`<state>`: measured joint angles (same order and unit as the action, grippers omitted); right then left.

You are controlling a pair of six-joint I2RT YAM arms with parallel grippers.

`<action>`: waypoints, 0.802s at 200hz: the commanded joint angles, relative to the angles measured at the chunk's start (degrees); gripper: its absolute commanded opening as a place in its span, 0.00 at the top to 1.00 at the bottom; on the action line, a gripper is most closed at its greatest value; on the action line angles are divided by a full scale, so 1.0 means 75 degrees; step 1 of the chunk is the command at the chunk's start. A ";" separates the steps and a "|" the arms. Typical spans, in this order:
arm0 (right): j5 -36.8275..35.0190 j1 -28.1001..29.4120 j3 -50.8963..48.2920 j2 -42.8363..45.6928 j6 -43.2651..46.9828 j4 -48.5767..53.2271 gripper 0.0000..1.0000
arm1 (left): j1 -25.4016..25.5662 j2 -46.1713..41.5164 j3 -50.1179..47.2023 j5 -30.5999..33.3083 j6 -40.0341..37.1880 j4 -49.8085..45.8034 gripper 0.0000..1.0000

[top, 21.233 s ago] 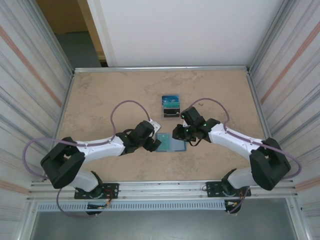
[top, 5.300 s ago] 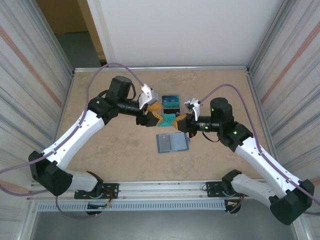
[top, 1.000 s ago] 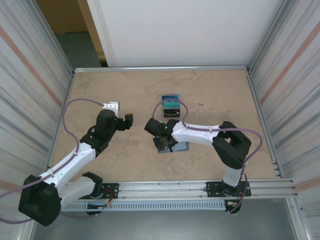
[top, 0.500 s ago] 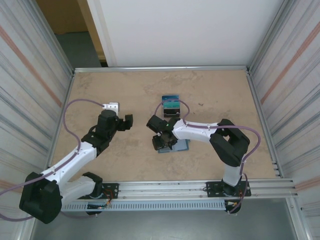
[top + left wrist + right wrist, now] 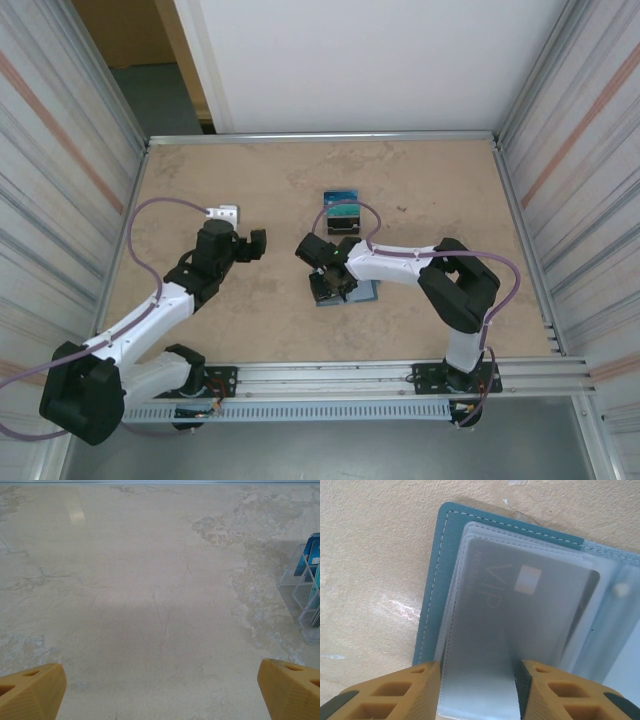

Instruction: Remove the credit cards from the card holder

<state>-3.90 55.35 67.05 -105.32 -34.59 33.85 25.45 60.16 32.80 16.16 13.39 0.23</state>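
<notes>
The card holder [image 5: 434, 585], a teal wallet, lies open and flat on the table. Its clear inner sleeve holds a grey credit card [image 5: 520, 610] marked VIP. My right gripper [image 5: 477, 680] stands over the wallet's left half, and its two fingers are closing at one end of that sleeve with the card inside. From above, the right gripper [image 5: 330, 284] covers most of the card holder [image 5: 367, 293]. My left gripper [image 5: 256, 243] hovers to the left, apart from the wallet. Its fingers [image 5: 31, 690] are spread wide over bare table with nothing between them.
A small clear stand [image 5: 342, 212] with blue and teal cards upright in it sits just behind the wallet; it also shows at the right edge of the left wrist view [image 5: 306, 597]. Metal rails [image 5: 320, 137] and corrugated walls bound the table.
My right gripper has shifted slightly over the wallet's left half and its fingers are now wider apart. The left arm has moved up and to the side.
</notes>
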 commanded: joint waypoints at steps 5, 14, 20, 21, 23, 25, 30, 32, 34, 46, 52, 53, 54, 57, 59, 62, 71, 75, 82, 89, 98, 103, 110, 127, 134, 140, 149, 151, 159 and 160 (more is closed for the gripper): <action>-0.0141 -0.0056 -0.0209 -0.0256 -0.0229 0.0118 0.63 | -0.0048 -0.0051 0.0204 0.0069 0.0020 -0.0101 0.01; -0.0159 -0.0058 -0.0209 -0.0236 -0.0240 0.0105 0.66 | -0.0042 -0.0066 0.0220 0.0066 0.0017 -0.0123 0.01; -0.0190 -0.0056 -0.0215 -0.0231 -0.0253 0.0115 0.67 | -0.0048 -0.0088 0.0232 0.0062 0.0020 -0.0139 0.01; -0.0187 -0.0056 -0.0212 -0.0231 -0.0252 0.0115 0.67 | -0.0051 -0.0088 0.0232 0.0067 0.0020 -0.0137 0.01; -0.0193 -0.0056 -0.0207 -0.0231 -0.0252 0.0107 0.67 | -0.0044 -0.0097 0.0233 0.0062 0.0020 -0.0145 0.01; -0.0203 -0.0065 -0.0206 -0.0225 -0.0252 0.0114 0.67 | -0.0051 -0.0105 0.0233 0.0066 0.0020 -0.0141 0.01; -0.0237 -0.0058 -0.0214 -0.0217 -0.0262 0.0115 0.68 | -0.0043 -0.0130 0.0227 0.0071 0.0011 -0.0142 0.01; -0.0240 -0.0065 -0.0210 -0.0219 -0.0263 0.0116 0.69 | -0.0045 -0.0134 0.0225 0.0071 0.0015 -0.0146 0.01; -0.0250 -0.0064 -0.0209 -0.0219 -0.0269 0.0125 0.69 | -0.0043 -0.0149 0.0222 0.0074 0.0010 -0.0147 0.01; -0.0280 -0.0067 -0.0191 -0.0208 -0.0281 0.0162 0.73 | -0.0048 -0.0175 0.0238 0.0074 -0.0012 -0.0157 0.01; -0.0275 -0.0057 -0.0186 -0.0175 -0.0275 0.0163 0.76 | -0.0043 -0.0192 0.0249 0.0046 -0.0026 -0.0177 0.01; -0.0276 -0.0056 -0.0186 -0.0174 -0.0281 0.0163 0.76 | -0.0048 -0.0193 0.0253 0.0047 -0.0033 -0.0180 0.01; -0.0270 -0.0056 -0.0186 -0.0162 -0.0272 0.0157 0.77 | -0.0045 -0.0199 0.0249 0.0042 -0.0036 -0.0181 0.01; -0.0257 -0.0056 -0.0186 -0.0145 -0.0264 0.0143 0.78 | -0.0042 -0.0204 0.0261 0.0025 -0.0049 -0.0192 0.01; -0.0245 -0.0053 -0.0186 -0.0125 -0.0263 0.0135 0.79 | -0.0042 -0.0211 0.0266 0.0013 -0.0059 -0.0188 0.01; -0.0224 -0.0056 -0.0184 -0.0101 -0.0263 0.0120 0.80 | -0.0042 -0.0231 0.0268 0.0006 -0.0071 -0.0194 0.01; -0.0143 -0.0046 -0.0191 0.0014 -0.0241 0.0072 0.82 | -0.0042 -0.0269 0.0269 -0.0035 -0.0074 -0.0184 0.01; -0.0105 -0.0045 -0.0187 0.0071 -0.0240 0.0050 0.83 | -0.0035 -0.0295 0.0257 -0.0047 -0.0074 -0.0160 0.02; -0.0079 -0.0044 -0.0197 0.0176 -0.0240 0.0014 0.85 | -0.0003 -0.0323 0.0248 -0.0094 -0.0078 -0.0140 0.01; -0.0083 -0.0054 -0.0203 0.0290 -0.0251 -0.0021 0.85 | 0.0062 -0.0365 0.0239 -0.0082 -0.0102 -0.0096 0.01; -0.0151 -0.0066 -0.0210 0.0434 -0.0273 -0.0020 0.86 | 0.0204 -0.0389 0.0235 -0.0011 -0.0172 -0.0057 0.01; -0.0190 -0.0074 -0.0227 0.0506 -0.0286 -0.0013 0.86 | 0.0290 -0.0390 0.0271 0.0064 -0.0245 -0.0045 0.01; -0.0255 -0.0107 -0.0244 0.0588 -0.0318 0.0010 0.86 | 0.0438 -0.0372 0.0309 0.0233 -0.0336 -0.0045 0.01; -0.0413 -0.0202 -0.0289 0.0755 -0.0417 0.0089 0.86 | 0.0775 -0.0283 0.0442 0.0624 -0.0586 -0.0069 0.01; -0.0459 -0.0254 -0.0327 0.0805 -0.0462 0.0132 0.85 | 0.0891 -0.0225 0.0493 0.0721 -0.0652 -0.0074 0.01; -0.0496 -0.0287 -0.0354 0.0849 -0.0501 0.0161 0.85 | 0.0969 -0.0186 0.0536 0.0780 -0.0702 -0.0077 0.01; -0.0526 -0.0341 -0.0412 0.0920 -0.0523 0.0184 0.84 | 0.1070 -0.0121 0.0575 0.0830 -0.0730 -0.0054 0.01; -0.0530 -0.0347 -0.0433 0.0936 -0.0539 0.0192 0.84 | 0.1085 -0.0111 0.0579 0.0832 -0.0739 -0.0039 0.01; -0.0573 -0.0388 -0.0483 0.1005 -0.0573 0.0232 0.82 | 0.1150 -0.0049 0.0606 0.0835 -0.0750 -0.0002 0.01; -0.0583 -0.0392 -0.0483 0.1014 -0.0576 0.0233 0.81 | 0.1152 -0.0045 0.0607 0.0834 -0.0752 0.0001 0.01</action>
<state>-5.76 53.52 64.99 -100.51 -36.67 33.26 32.88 58.87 34.98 19.27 10.07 -0.51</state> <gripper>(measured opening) 0.165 0.986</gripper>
